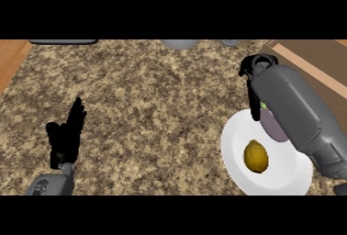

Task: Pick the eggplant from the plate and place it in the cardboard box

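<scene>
While the left hand (66, 137) rests at lower left, fingers straight, pointing up and holding nothing, the right forearm runs from the lower right corner diagonally up across the right side of the plate (284, 176). The right hand (257, 64) sits at the end of it, just past the plate's top rim and close to the left edge of the cardboard box (308, 57). A black strip of that hand reaches down beside the stem end of the eggplant (272, 129); contact or gap, can't tell. Can't tell either whether the right hand is open or closed on anything, as the forearm and the angle hide it. The eggplant is at the upper right of the white plate, purple body mostly under the forearm, green stem end pointing up toward the hand. Resting on the plate or lifted off it: can't tell from this view. A yellow lemon (255, 156) lies mid-plate, long axis up-down, apart from the eggplant. The box is at upper right, brown with a lighter edge running diagonally, cropped by the frame. The plate sits on a speckled granite counter (156, 101), near the box. A wooden strip (10, 59) shows at far upper left. Along the top edge are a dark flat object (64, 41) at left and a grey round item (180, 43) at centre, both cropped.
</scene>
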Robot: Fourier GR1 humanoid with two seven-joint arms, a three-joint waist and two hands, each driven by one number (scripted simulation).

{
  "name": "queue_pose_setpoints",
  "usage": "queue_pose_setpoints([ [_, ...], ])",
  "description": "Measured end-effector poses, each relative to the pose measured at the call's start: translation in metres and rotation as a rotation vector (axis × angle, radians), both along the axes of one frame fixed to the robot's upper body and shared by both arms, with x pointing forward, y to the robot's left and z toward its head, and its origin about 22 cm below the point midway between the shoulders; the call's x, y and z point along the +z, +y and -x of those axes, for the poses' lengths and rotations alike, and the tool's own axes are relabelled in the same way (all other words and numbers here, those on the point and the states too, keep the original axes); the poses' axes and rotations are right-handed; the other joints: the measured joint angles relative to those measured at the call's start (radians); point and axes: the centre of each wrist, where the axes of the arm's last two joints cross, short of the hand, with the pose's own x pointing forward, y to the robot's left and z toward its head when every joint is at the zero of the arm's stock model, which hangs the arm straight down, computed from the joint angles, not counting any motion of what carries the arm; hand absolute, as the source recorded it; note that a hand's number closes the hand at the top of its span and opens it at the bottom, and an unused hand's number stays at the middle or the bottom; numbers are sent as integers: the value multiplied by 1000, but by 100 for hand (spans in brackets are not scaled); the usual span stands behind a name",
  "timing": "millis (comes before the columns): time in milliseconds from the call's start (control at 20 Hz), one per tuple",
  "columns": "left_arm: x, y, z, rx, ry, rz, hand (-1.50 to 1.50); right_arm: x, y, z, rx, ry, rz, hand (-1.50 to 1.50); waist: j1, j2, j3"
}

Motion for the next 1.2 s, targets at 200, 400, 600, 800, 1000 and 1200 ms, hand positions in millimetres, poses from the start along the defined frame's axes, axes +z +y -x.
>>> queue_pose_setpoints([
  [200, 5, -2, -3, 7, 4, 0, 0, -10, 5, 3, 1, 10, 17, -150, -2, 0, 0],
  [400, 8, 1, -4, 7, 2, 2, 0, -26, 3, 7, -14, 22, 55, -150, 0, 0, 0],
  [600, 5, 2, -1, -2, 4, 2, 0, -36, 0, 8, -32, 40, 76, -150, 1, 1, 0],
  [800, 3, 1, -2, -3, 0, 0, 0, -37, -1, 6, -32, 44, 102, -150, 1, 1, 0],
  [1000, 2, 4, -1, 0, 2, 5, 0, -41, -4, 6, -28, 56, 135, -150, 2, 1, 0],
  [1200, 3, 0, -2, 3, 2, 3, 0, -51, -6, 9, -34, 66, 164, -150, 2, 1, 0],
])
